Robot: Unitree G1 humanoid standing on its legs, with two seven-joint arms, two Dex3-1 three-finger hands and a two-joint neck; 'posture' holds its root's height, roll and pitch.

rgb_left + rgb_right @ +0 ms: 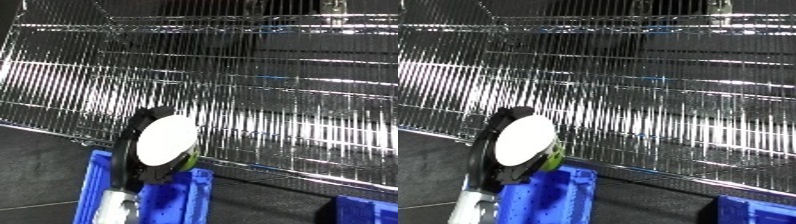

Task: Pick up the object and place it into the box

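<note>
My left hand (131, 150) rises from the lower left on its silver forearm (115, 205). Its black fingers are curled round a round object (165, 140) with a white oval face and a yellow-green edge (555, 157). Hand and object hang just above the far end of a blue bin (202, 192), in front of the lower rail of a wire shelf (266, 100). Most of the object's back is hidden by the hand. My right hand shows in neither view.
The chrome wire shelf fills the upper and middle part of both views, with its front edge (664, 172) running down to the right. A second blue bin (753, 210) sits at the bottom right. Dark floor (35, 160) lies to the left.
</note>
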